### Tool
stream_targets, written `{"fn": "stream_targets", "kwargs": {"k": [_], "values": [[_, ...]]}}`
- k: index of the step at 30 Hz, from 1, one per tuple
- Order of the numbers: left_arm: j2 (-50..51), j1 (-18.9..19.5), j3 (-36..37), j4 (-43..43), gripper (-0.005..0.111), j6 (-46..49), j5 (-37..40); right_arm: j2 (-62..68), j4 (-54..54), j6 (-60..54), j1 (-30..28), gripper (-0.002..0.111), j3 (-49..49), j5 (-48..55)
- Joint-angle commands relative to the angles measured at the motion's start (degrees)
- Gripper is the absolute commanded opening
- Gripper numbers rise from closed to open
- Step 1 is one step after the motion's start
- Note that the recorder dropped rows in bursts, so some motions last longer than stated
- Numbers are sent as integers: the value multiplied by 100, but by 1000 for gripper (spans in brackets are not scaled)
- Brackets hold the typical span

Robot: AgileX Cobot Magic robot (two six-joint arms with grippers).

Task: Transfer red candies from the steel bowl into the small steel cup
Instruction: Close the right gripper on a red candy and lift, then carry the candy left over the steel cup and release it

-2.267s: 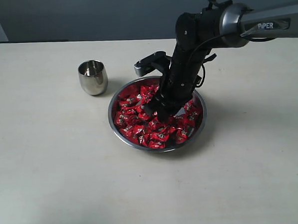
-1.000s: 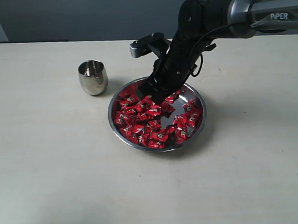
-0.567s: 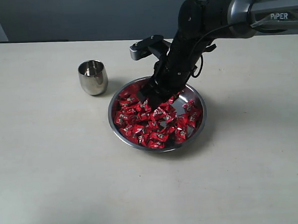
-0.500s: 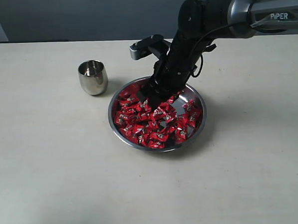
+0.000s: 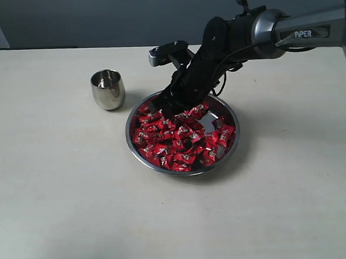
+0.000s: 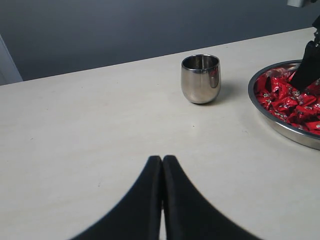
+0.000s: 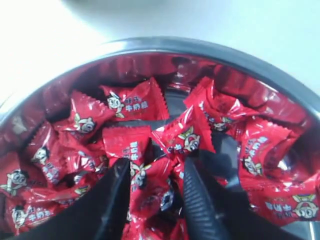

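Observation:
The steel bowl (image 5: 184, 173) sits mid-table, filled with red candies (image 5: 173, 138). My right gripper (image 5: 167, 109) hangs over the bowl's back left part, tilted down toward the pile. In the right wrist view its fingers (image 7: 156, 162) are open around a red candy (image 7: 150, 192), with more red candies (image 7: 132, 102) and the bowl rim (image 7: 200, 47) beyond. The small steel cup (image 5: 107, 89) stands upright to the left of the bowl. My left gripper (image 6: 162, 159) is shut on nothing, low over the table, facing the cup (image 6: 200, 78) and the bowl (image 6: 280, 127).
The pale table (image 5: 66, 193) stretches bare in front of and to the left of the bowl. A dark wall runs behind the table's far edge. The right arm (image 5: 284, 28) reaches in from the right above the table.
My right gripper rose out of the middle of the candy pile and drew back and left to the bowl's back left part. Candies in the bowl shifted. The cup stayed put.

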Motion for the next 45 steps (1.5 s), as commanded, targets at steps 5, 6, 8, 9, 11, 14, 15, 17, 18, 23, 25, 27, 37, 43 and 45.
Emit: {"fn": "stream_targets", "kwargs": {"k": [5,6,8,9,11,14,15,17,18,23,25,27,37,43,45], "values": [[-25,-17,-6,-7,0,-31,-54,21,-4,-35,-1,23,-16,186],[-25,-17,-6,-7,0,-31,-54,21,-4,-35,-1,21,-16,184],[-25,-17,-6,-7,0,-31,-54,21,-4,-35,-1,15,-16,184],[-25,-17,-6,-7,0,-31,-54,21,-4,-35,-1,10,-16,184],[-25,-17,-6,-7,0,-31,-54,21,-4,-35,-1,3,-16,184],[-25,-17,-6,-7,0,-31,-54,21,-4,-35,-1,-1,-16,169],[-25,-17,-6,-7,0,-31,-54,10,9,-35,-1,-1,-16,146],[-25,-17,-6,-7,0,-31,-54,-34,36,-35,-1,-1,-16,104],[-25,-17,-6,-7,0,-31,-54,-76,52,-35,-1,-1,-16,59],[-25,-17,-6,-7,0,-31,-54,-367,324,-43,-1,-1,-16,-323],[-25,-17,-6,-7,0,-31,-54,-459,556,-158,-1,-1,-16,-466],[-25,-17,-6,-7,0,-31,-54,-496,910,-470,-1,-1,-61,-541],[-25,-17,-6,-7,0,-31,-54,150,1463,-911,369,-1,-1589,-530],[-25,-17,-6,-7,0,-31,-54,885,1488,-899,497,-1,-2689,-440],[-25,-17,-6,-7,0,-31,-54,1095,1492,-899,520,-1,-2956,-440]]}}
